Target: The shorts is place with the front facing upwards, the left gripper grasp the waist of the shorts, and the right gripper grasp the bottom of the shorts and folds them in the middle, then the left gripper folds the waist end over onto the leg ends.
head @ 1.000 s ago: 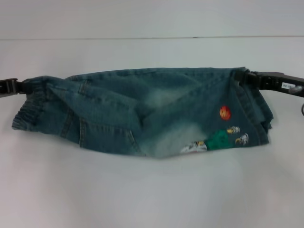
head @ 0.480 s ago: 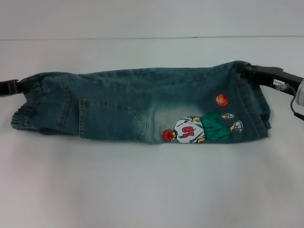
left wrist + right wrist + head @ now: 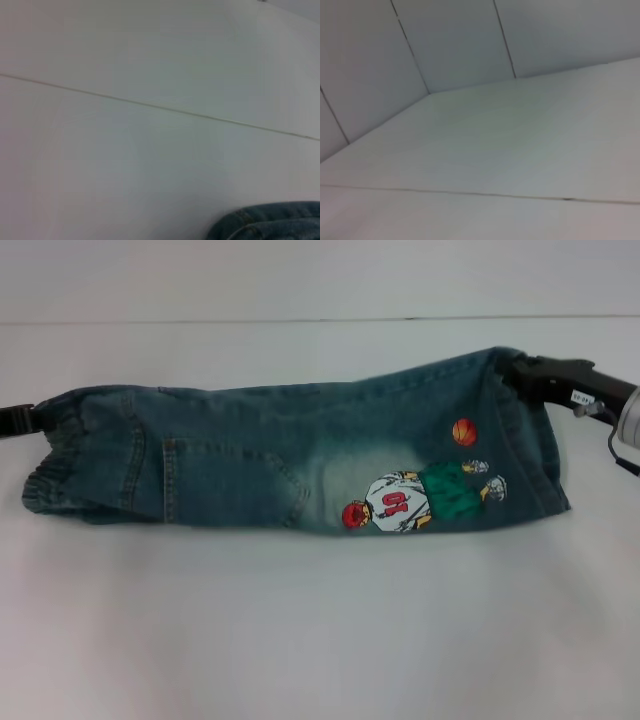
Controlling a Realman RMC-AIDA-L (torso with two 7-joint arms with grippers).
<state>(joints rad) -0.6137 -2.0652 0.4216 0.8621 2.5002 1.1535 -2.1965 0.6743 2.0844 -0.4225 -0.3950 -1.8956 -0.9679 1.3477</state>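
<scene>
Where the white bench (image 3: 320, 640) centre lies, folded blue denim shorts (image 3: 290, 465) stretch lengthwise; left gripper (image 3: 35, 418) fingers pinch the waistband, right gripper (image 3: 517, 370) fingers pinch the leg hem.

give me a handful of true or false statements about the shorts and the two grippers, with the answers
1. The denim shorts lie folded lengthwise on the white table. True.
2. The left gripper is at the leg end. False: it is at the elastic waist end, and the right gripper is at the leg end.
3. A cartoon basketball player patch faces up near the leg end. True.
4. The orange basketball patch sits beside the waistband. False: it is near the leg end, close to the right gripper.
5. The waist end is already folded over onto the leg ends. False: the shorts lie stretched out full length.
</scene>
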